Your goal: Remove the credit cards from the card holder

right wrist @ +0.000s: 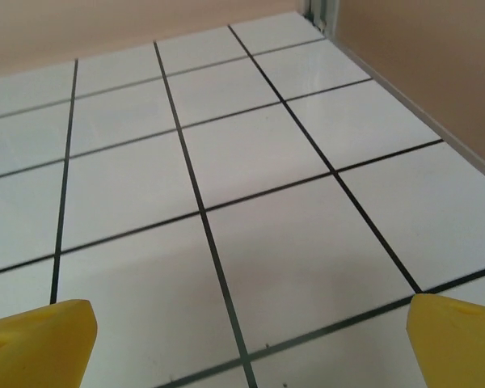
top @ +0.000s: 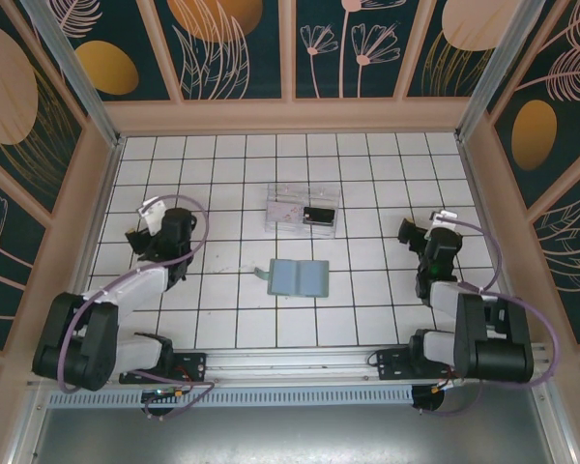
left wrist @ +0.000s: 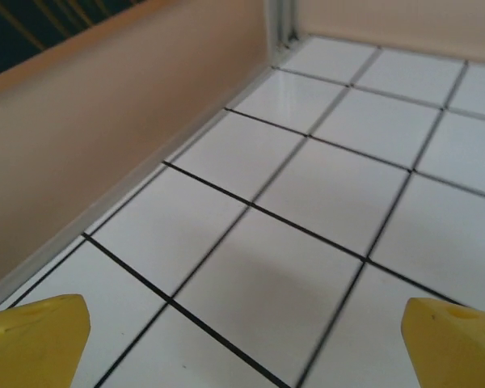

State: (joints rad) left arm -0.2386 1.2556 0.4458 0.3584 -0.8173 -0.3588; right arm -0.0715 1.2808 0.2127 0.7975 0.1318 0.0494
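Both arms sit tucked at their own sides, left arm (top: pixel 126 290) by the left wall, right arm (top: pixel 454 295) by the right wall, wrists tipped down at bare tiles. Left jaws and right jaws are spread wide, gripping nothing. The card holder (top: pixel 300 277) lies open mid-counter (top: pixel 222 174). The credit cards (top: pixel 318 215) sit in the clear tray (top: pixel 331 196) beyond it.

Card holder (top: pixel 300 277): lying open and flat, blue-grey inside up, middle of the tiled table (top: pixel 367 314). Clear tray (top: pixel 331 198): just beyond it, with a pale card (top: pixel 288 210) and a black card (top: pixel 319 215) side by side inside. Left gripper (top: pixel 135 237) and right gripper (top: pixel 409 230): one to each side, well apart from both.
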